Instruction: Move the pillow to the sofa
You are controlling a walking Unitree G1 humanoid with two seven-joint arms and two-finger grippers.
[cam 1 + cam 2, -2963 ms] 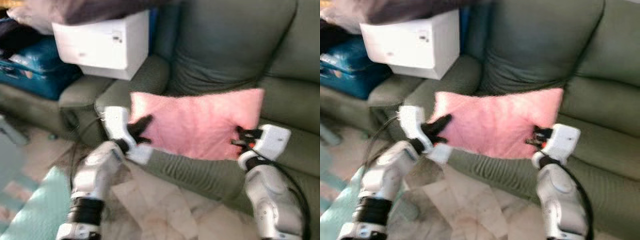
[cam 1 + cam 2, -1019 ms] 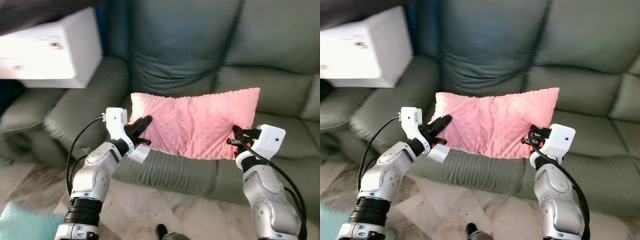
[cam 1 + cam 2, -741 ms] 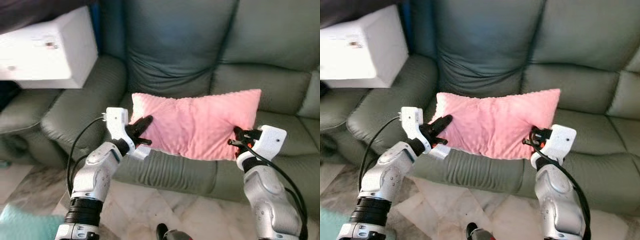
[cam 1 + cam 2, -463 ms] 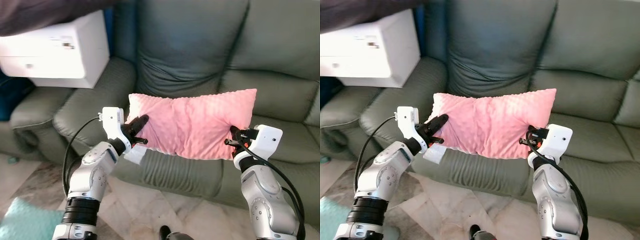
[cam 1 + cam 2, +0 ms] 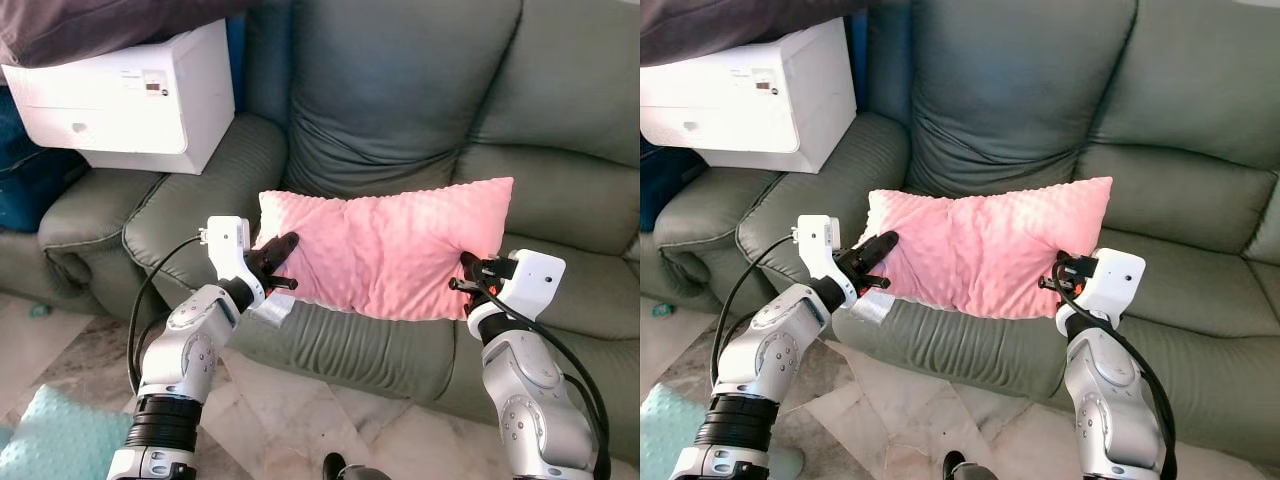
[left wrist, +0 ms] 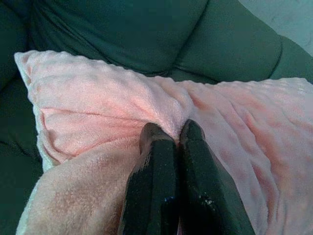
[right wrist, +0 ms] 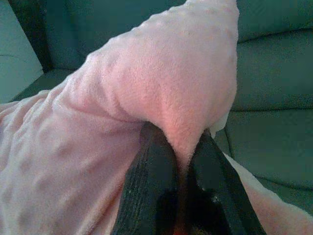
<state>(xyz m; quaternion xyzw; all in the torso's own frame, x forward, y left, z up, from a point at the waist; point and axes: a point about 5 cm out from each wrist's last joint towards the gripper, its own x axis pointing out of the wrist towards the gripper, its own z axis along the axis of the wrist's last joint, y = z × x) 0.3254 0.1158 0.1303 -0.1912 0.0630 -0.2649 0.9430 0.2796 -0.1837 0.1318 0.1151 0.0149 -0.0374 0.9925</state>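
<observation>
Both grippers, left [image 5: 283,262] and right [image 5: 463,276], pinch the pillow [image 5: 390,250] between them, over the green sofa [image 5: 400,110]; white box [image 5: 130,95] beyond the left one.

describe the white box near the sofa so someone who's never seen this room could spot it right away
Find the dark green sofa and follow it to its left armrest. The white box sits beside that armrest, the one hard, bright, square-edged thing among soft cushions.
</observation>
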